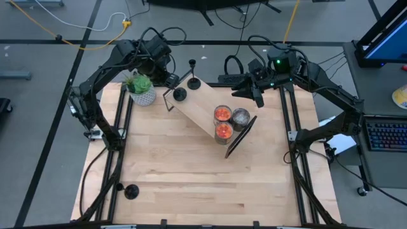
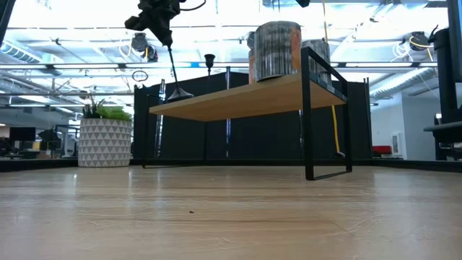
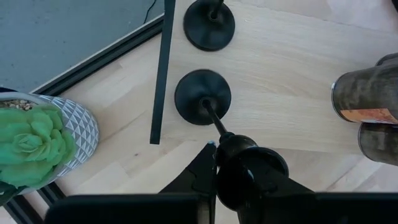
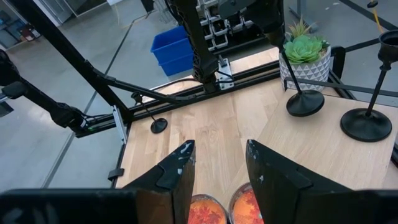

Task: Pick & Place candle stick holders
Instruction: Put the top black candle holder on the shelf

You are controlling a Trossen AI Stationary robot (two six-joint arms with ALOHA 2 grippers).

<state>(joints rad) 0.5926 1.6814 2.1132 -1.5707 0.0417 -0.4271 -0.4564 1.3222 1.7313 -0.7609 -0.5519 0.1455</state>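
Note:
A raised wooden shelf stands on the table. Two black candle stick holders rest on it by their round bases. My left gripper is above the shelf's far left end, shut on the top of one holder. The second holder stands free and upright just beyond it. A third holder stands on the table near the front left corner. My right gripper hangs open over the shelf's right end, above the jar candles, with nothing between its fingers. My left gripper holds the holder's small cup at the top of its stem, pinched between the two fingers. The fingers come from above, slanting down. The holder's round base sits on the shelf top, and its stem leans a little.
Three jar candles stand on the shelf's right end. A potted green succulent sits on the table left of the shelf, close to my left arm. The near half of the wooden table lies bare apart from the third holder.

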